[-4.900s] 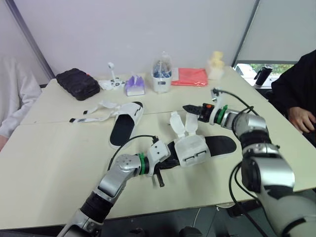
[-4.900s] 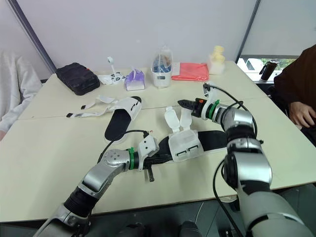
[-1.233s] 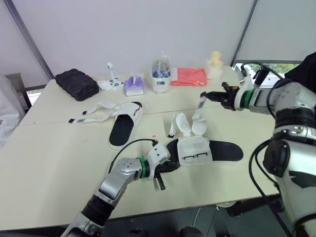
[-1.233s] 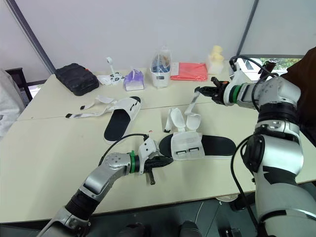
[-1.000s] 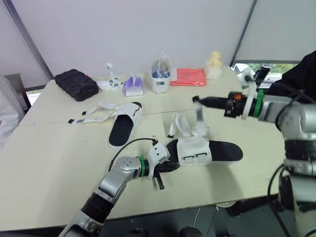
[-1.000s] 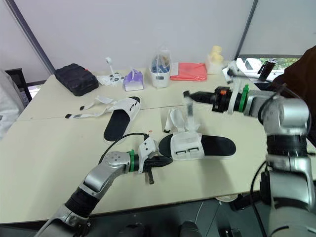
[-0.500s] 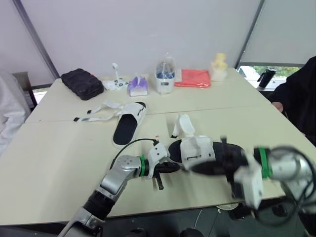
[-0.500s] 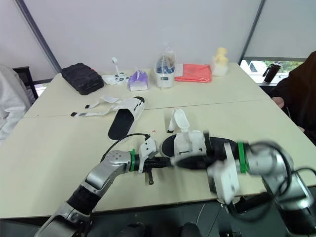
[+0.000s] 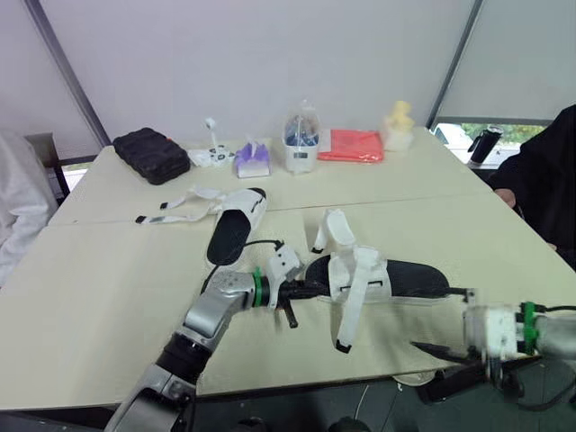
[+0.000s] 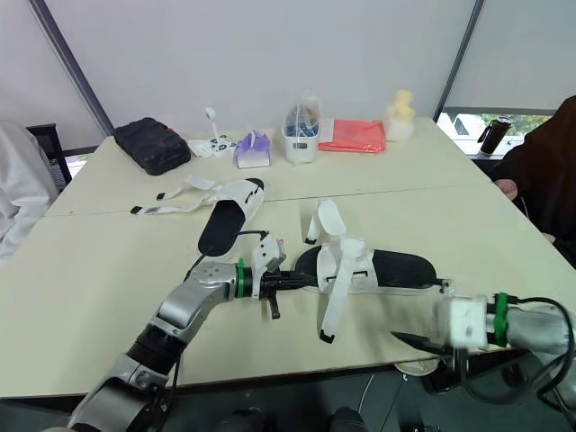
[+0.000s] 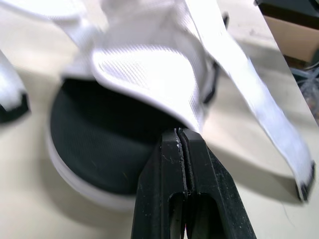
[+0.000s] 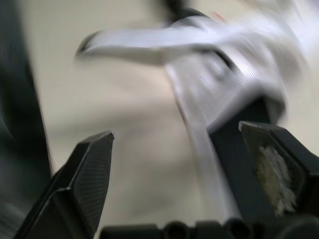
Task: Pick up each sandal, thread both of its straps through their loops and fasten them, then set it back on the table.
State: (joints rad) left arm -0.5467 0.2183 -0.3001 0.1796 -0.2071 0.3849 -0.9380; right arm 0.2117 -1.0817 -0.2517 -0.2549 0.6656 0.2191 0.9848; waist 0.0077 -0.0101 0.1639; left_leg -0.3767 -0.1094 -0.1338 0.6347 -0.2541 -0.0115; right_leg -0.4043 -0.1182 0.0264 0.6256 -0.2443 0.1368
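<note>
The near sandal (image 9: 400,277), black-soled with a white upper (image 9: 358,268), lies at the table's middle. One white strap (image 9: 348,310) trails loose over the table toward the front edge; the other strap (image 9: 330,229) stands up behind the upper. My left gripper (image 9: 301,290) is shut, its tips against the sandal's toe end (image 11: 99,149) under the upper. My right gripper (image 9: 436,351) hangs open and low by the front edge, right of the trailing strap (image 12: 149,42), holding nothing. The far sandal (image 9: 230,230) lies further back, its straps (image 9: 180,202) spread out to the left.
Along the back stand a black case (image 9: 148,153), a purple tissue pack (image 9: 253,159), a clear container (image 9: 302,140), a red cloth (image 9: 353,144) and a yellow figure (image 9: 399,119). A person in black (image 9: 544,180) sits at the right, a white sleeve (image 9: 18,211) at the left.
My right gripper let go of the strap, opened wide and swung from above the sandal down to the front edge. The freed strap now lies forward over the table. The left gripper stayed.
</note>
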